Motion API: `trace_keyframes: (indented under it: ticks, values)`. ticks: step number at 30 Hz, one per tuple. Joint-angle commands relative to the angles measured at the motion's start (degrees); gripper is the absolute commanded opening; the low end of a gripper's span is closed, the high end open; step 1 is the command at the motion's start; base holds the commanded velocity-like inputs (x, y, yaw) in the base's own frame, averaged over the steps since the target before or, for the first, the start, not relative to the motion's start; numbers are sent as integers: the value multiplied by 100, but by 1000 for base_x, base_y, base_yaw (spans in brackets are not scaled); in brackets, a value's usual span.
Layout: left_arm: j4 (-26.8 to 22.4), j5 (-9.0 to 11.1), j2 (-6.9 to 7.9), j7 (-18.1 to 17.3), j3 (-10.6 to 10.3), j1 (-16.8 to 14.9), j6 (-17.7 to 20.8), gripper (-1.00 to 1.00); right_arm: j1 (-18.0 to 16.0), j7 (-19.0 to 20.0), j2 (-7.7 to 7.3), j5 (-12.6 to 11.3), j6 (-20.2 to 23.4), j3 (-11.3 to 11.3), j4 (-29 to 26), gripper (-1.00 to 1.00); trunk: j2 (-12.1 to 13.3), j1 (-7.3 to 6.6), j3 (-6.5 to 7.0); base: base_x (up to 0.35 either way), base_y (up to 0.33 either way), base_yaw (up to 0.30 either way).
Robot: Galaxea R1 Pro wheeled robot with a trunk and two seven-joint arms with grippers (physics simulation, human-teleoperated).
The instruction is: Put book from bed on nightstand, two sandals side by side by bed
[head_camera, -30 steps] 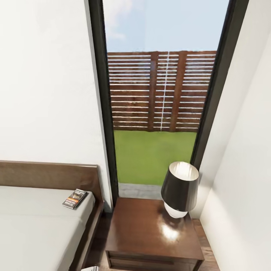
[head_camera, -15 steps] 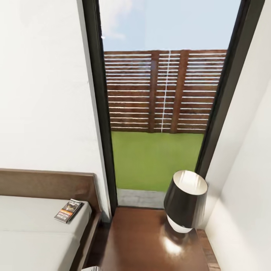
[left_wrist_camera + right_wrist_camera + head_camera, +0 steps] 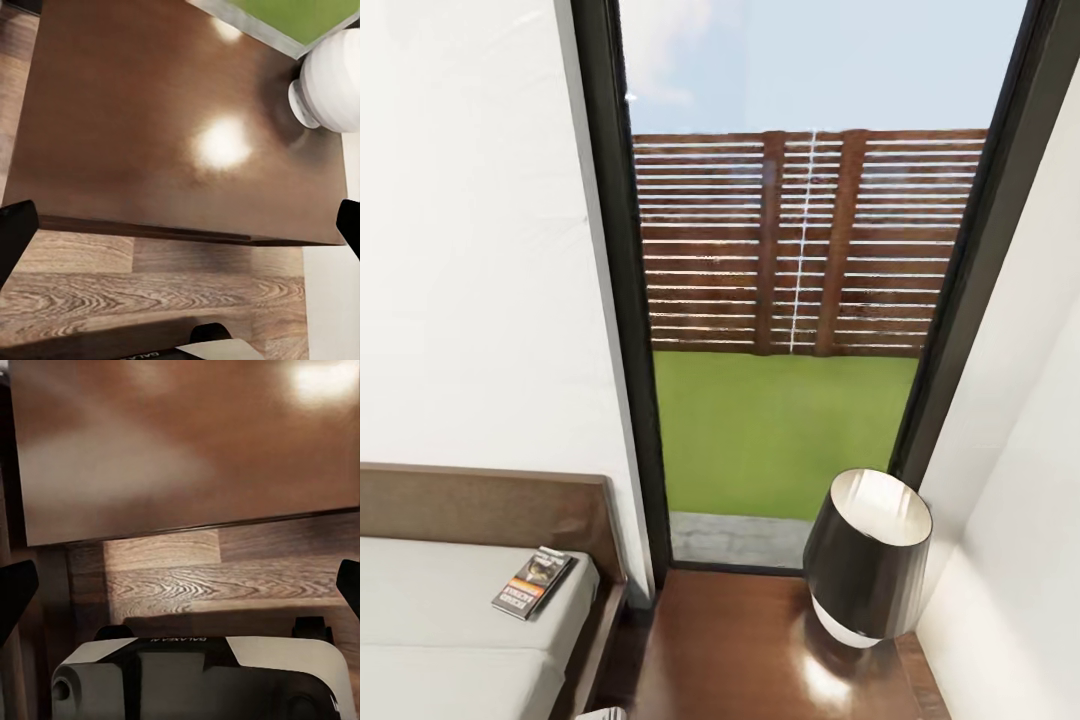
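In the bedroom corner ahead of me, white walls flank a tall black-framed window [image 3: 790, 300] that looks out on a slatted brown fence [image 3: 800, 240] and green grass. The floor [image 3: 150, 292] is light wood plank. Directly below the window stands the nightstand [image 3: 750, 650], dark brown with a glossy top that carries bright reflections. At its far right corner sits a lamp [image 3: 870, 555] with a dark shade and a white base; the rest of the top is bare. To the left lies the bed [image 3: 450, 640], with its brown headboard against the wall and a pale mattress. The book [image 3: 532, 583] lies flat on the mattress near the headboard and close to the bed's right edge, apart from the nightstand.

My left end effector [image 3: 180, 225] hangs above the nightstand's front edge, fingers spread wide apart with nothing between them. My right end effector [image 3: 180, 585] is likewise spread and holds nothing, over the nightstand edge and floor.

Against the picture of half a second ago, the whole head view has shifted: window and lamp appear larger and lower, and the book sits lower left in the frame. The camera moved; the objects lie as they did.
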Motion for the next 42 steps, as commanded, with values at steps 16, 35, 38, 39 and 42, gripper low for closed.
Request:
trace_keyframes:
  ticks: [16,35,38,39,42]
  values:
    - [8,-1,0,-23,18,-6,-16,100,-10,27,-3,-16,4,-44,22,100,-14,4,-13,103,81,0]
    - [8,-1,0,-23,9,-6,-16,100,-11,27,-3,-16,4,-44,22,100,-14,4,-13,37,60,0]
    - [8,-1,0,-23,9,-6,-16,100,-11,27,-3,-16,4,-44,22,100,-14,4,-13,3,5,0]
    - [8,-1,0,-23,9,-6,-16,100,-11,27,-3,-15,4,-44,22,100,-14,4,-13,1,2,0]
    - [8,-1,0,-23,5,-6,-16,100,-9,27,-3,-16,4,-44,22,100,-14,4,-13,0,0,0]
